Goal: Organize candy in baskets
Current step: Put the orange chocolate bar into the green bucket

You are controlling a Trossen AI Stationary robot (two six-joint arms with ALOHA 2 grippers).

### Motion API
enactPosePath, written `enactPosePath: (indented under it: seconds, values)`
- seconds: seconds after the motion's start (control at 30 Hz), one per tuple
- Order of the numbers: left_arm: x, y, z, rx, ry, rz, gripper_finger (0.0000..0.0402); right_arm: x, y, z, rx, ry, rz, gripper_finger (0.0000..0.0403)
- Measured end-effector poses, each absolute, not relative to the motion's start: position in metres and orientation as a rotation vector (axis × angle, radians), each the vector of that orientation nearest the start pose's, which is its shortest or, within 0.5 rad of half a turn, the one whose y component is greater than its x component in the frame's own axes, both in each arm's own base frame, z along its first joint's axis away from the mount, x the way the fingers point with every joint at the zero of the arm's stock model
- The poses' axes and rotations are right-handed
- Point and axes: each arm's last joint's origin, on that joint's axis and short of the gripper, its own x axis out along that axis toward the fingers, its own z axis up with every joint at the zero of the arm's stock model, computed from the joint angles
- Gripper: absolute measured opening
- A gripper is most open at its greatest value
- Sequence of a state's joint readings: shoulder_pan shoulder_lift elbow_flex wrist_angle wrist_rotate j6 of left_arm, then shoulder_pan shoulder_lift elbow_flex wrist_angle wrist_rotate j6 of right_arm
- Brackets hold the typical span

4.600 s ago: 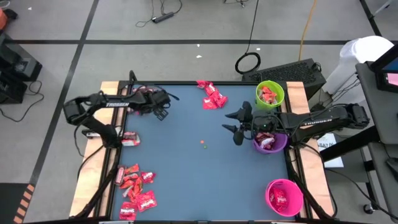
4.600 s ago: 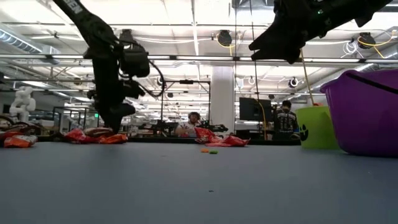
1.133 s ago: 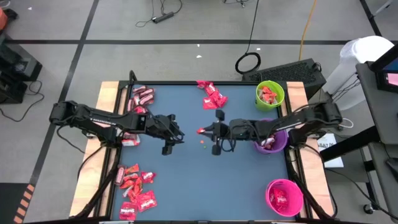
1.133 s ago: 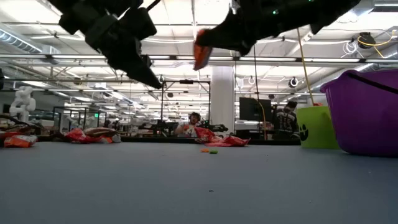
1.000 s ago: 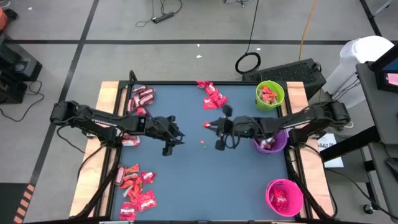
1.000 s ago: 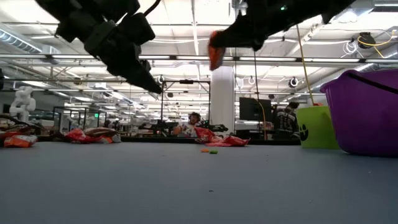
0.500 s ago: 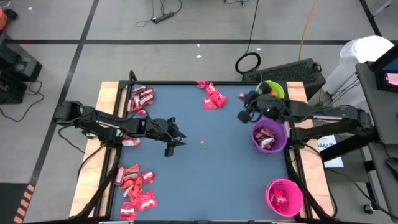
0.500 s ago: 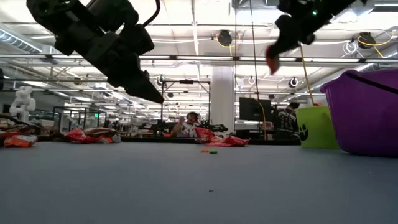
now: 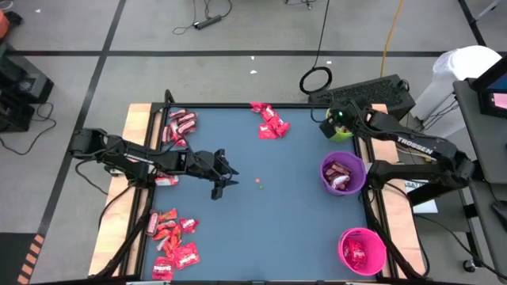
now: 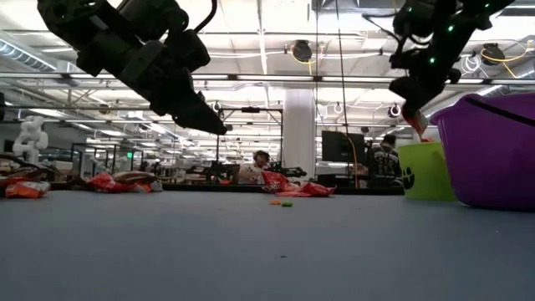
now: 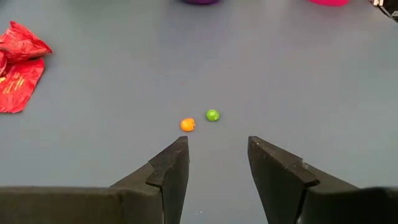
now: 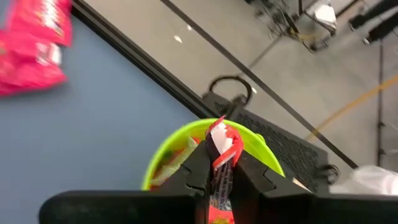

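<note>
Blue table (image 9: 269, 229) mid-area bare, right gripper (image 12: 219, 163) above green basket (image 12: 163, 160).

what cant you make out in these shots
- Lime green basket: high view, the right claw and arm cover most of it, so its contents stay hidden.
- Purple basket: low view, cut off by the picture's edge; inside unseen.
- Candy in the right claw: right wrist view, lower part hidden between the fingers.

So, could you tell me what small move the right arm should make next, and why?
Probably open the fingers to drop the candy. The right gripper is shut on it directly over the lime green basket, which already holds similar wrappers, so a release should land it inside. The left gripper hangs open mid-table.
</note>
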State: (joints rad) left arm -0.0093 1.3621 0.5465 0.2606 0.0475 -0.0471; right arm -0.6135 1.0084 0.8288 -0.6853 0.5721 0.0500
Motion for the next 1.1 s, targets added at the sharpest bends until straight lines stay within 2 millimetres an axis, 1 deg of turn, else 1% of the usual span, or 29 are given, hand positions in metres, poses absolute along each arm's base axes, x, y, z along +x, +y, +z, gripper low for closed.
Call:
enactPosePath:
  seconds: [0.17, 0.23, 0.33, 0.43, 0.57, 0.7, 0.83, 0.9, 0.97, 1.1]
  values:
    - [0.259, -0.004, 0.173, -0.056, 0.559, -0.042, 0.0171, 0.151, -0.135, 0.262, 0.090, 0.928, -1.163, 0.0033]
    - [0.259, -0.004, 0.173, -0.056, 0.562, -0.042, 0.0171, 0.152, -0.138, 0.257, 0.108, 0.955, -1.174, 0.0042]
    - [0.259, -0.004, 0.173, -0.056, 0.562, -0.042, 0.0171, 0.154, -0.144, 0.251, 0.140, 0.978, -1.193, 0.0074]
    - [0.259, -0.004, 0.173, -0.056, 0.562, -0.042, 0.0171, 0.157, -0.146, 0.245, 0.173, 1.000, -1.158, 0.0117]
    - [0.259, -0.004, 0.173, -0.056, 0.563, -0.042, 0.0171, 0.158, -0.146, 0.243, 0.164, 1.022, -1.136, 0.0164]
    - [0.259, -0.004, 0.173, -0.056, 0.563, -0.042, 0.0171, 0.155, -0.143, 0.251, 0.153, 0.983, -1.136, 0.0187]
    - [0.259, -0.004, 0.173, -0.056, 0.563, -0.042, 0.0171, 0.154, -0.132, 0.263, 0.142, 0.887, -1.095, 0.0192]
    - [0.259, -0.004, 0.173, -0.056, 0.563, -0.042, 0.0171, 0.157, -0.125, 0.271, 0.158, 0.809, -1.014, 0.0191]
    - [0.259, -0.004, 0.173, -0.056, 0.562, -0.042, 0.0171, 0.162, -0.117, 0.278, 0.184, 0.725, -0.897, 0.0189]
    - [0.259, -0.004, 0.174, -0.055, 0.557, -0.042, 0.0171, 0.179, -0.101, 0.289, 0.197, 0.545, -0.677, 0.0189]
